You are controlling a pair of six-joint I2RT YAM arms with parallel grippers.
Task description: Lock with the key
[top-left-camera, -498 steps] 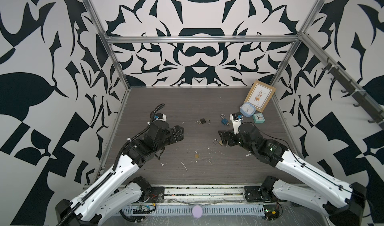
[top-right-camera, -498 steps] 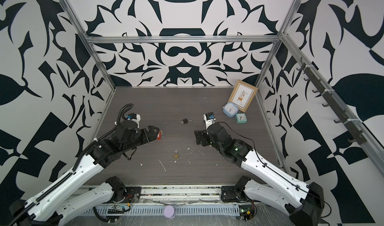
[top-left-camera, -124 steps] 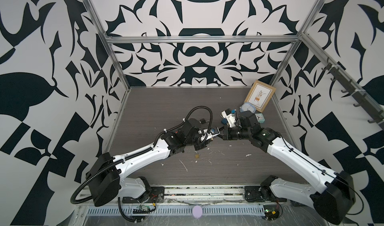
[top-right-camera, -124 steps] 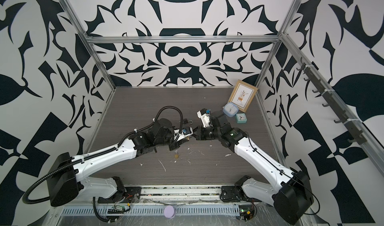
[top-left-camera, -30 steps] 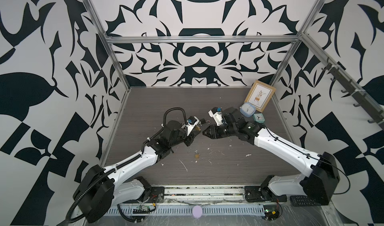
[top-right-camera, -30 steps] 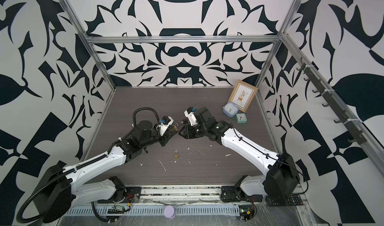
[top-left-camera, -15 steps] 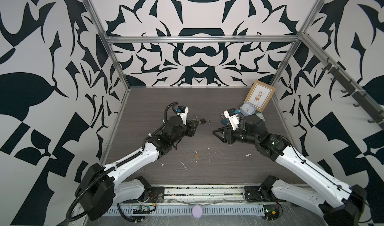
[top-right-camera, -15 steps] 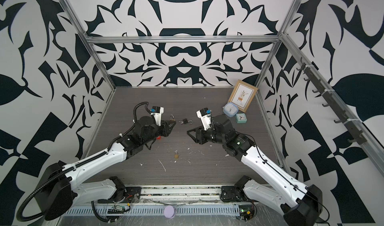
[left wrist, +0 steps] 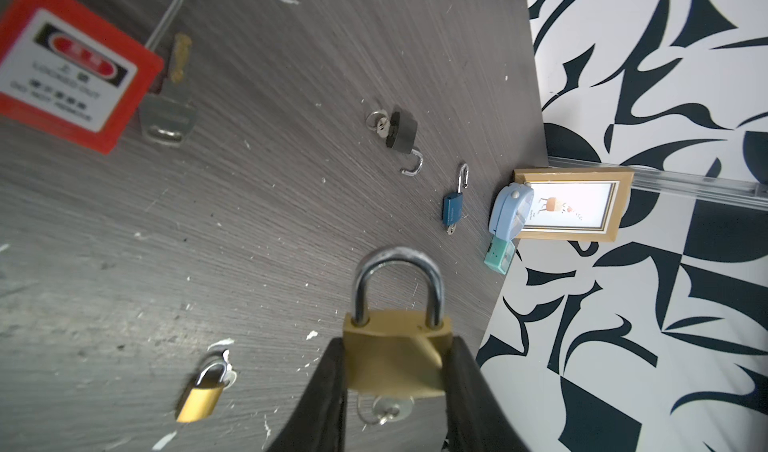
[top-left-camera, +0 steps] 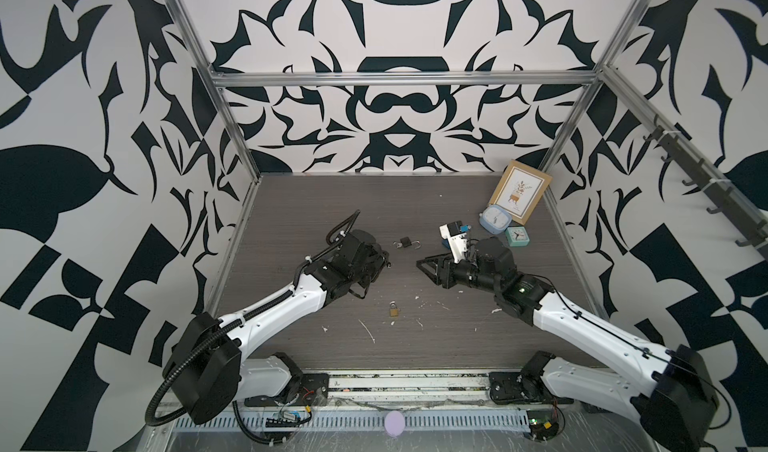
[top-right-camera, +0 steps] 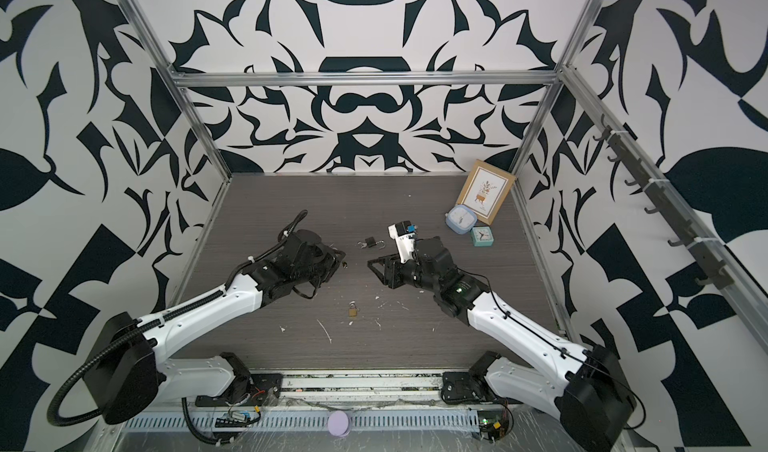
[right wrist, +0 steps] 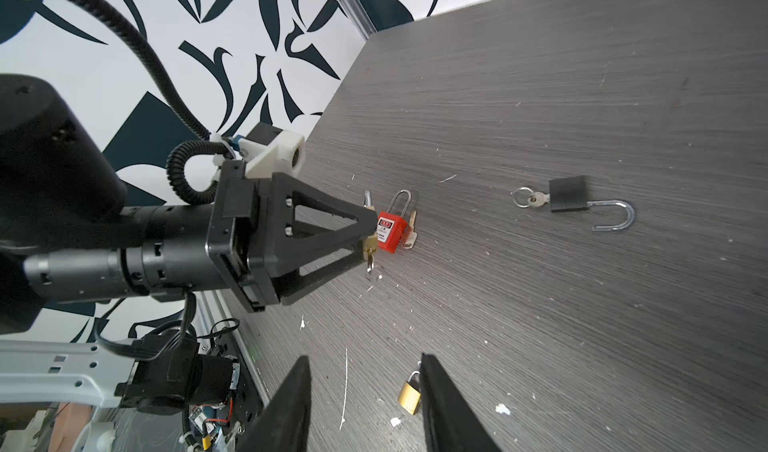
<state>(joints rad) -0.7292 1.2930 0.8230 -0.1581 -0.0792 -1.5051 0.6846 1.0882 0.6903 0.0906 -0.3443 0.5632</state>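
**Left gripper** (right wrist: 369,238): jaws clamped on the body of a brass padlock (left wrist: 395,354), held clear of the tabletop (top-left-camera: 332,205), left of centre. Shackle seated in the body at both legs. Key (left wrist: 388,412) on a ring, seated in the keyhole on the underside and showing between the jaws.

**Right gripper** (right wrist: 365,358): jaws apart, gripping nothing. Pointed toward the left gripper, with a gap between the two in both top views.

**Loose on the tabletop:**
- Black padlock (top-left-camera: 405,243), shackle swung open, with a ringed key (right wrist: 534,199) in its keyhole. Lying beyond the gap between the two grippers.
- Small brass padlock (top-left-camera: 394,311), shackle shut. Lying nearer the arm bases, among white flecks.
- Red padlock (right wrist: 390,234) with a white label and a long thin shackle. Brass-coloured key (left wrist: 179,57) just beside it. Close to the left gripper in the right wrist view, hidden by the arm in both top views.
- Blue padlock (left wrist: 452,209), seen in the left wrist view and partly in the top left view, near the clocks. Its shackle stands open.

**Far right corner:**
- Picture frame (top-left-camera: 519,190) leaning against the wall.
- Pale blue clock (top-left-camera: 494,220) in front of the frame.
- Teal clock (top-left-camera: 516,236) just beside the pale blue clock.
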